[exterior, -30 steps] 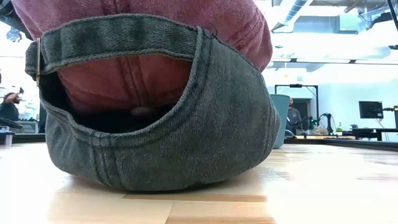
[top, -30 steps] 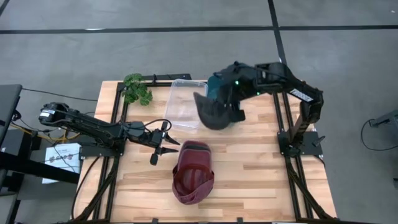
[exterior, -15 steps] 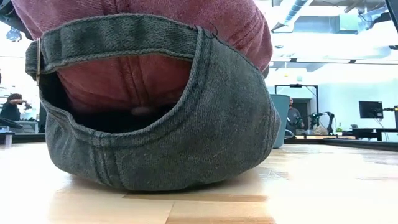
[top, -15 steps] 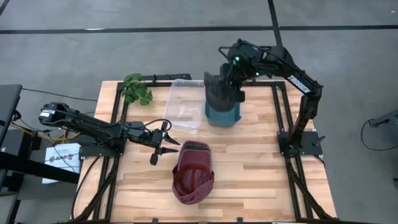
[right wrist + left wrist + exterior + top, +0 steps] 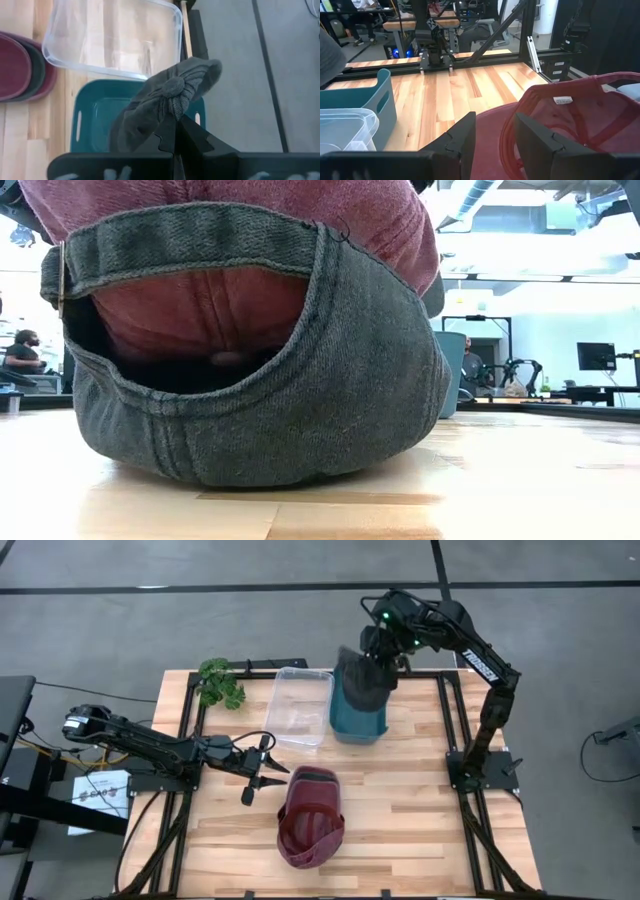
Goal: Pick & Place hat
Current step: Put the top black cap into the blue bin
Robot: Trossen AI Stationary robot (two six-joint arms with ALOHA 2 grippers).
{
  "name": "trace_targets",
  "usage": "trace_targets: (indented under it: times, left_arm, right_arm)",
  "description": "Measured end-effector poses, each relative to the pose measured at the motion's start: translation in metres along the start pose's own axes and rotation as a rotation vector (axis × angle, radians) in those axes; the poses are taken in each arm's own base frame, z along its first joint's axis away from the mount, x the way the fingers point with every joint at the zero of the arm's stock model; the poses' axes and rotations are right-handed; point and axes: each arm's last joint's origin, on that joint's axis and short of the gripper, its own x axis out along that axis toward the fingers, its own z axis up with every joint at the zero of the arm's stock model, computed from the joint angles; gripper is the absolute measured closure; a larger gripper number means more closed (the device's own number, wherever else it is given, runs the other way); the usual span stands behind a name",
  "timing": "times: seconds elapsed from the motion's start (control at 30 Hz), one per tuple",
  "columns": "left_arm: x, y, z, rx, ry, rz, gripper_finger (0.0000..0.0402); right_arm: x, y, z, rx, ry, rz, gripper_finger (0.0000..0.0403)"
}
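1. The wooden tabletop carried a clear plastic tub touching a teal bin, with a green plant at its far left corner.
2. A red cap lay upside down near the tabletop's front edge.
3. The right pincer was clenched on a grey hat, hanging above the teal bin.
4. The left pincer stood half open, empty, just beside the red cap.

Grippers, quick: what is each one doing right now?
Left gripper: open, empty, beside the red cap.
Right gripper: shut on the grey hat, above the teal bin.
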Motion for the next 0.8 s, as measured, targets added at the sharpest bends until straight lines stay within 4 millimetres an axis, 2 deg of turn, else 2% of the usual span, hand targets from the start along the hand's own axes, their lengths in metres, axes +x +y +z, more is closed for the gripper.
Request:
trace_targets:
  times: [0.4,0.6,0.8]
  left_arm:
    - [0.000,0.000,0.000,0.000,0.000,0.000,0.0271]
    - [0.000,0.000,0.000,0.000,0.000,0.000,0.0271]
    - [0.000,0.000,0.000,0.000,0.000,0.000,0.0271]
  right_arm:
    - [0.001,-0.009,-0.006,0.005,0.019,-0.013,0.0403]
    - [0.024,-0.011,-0.009,-0.023,0.048,0.033,0.0403]
    - [0.049,-0.020,-0.017,-0.017,0.057,0.063,0.0403]
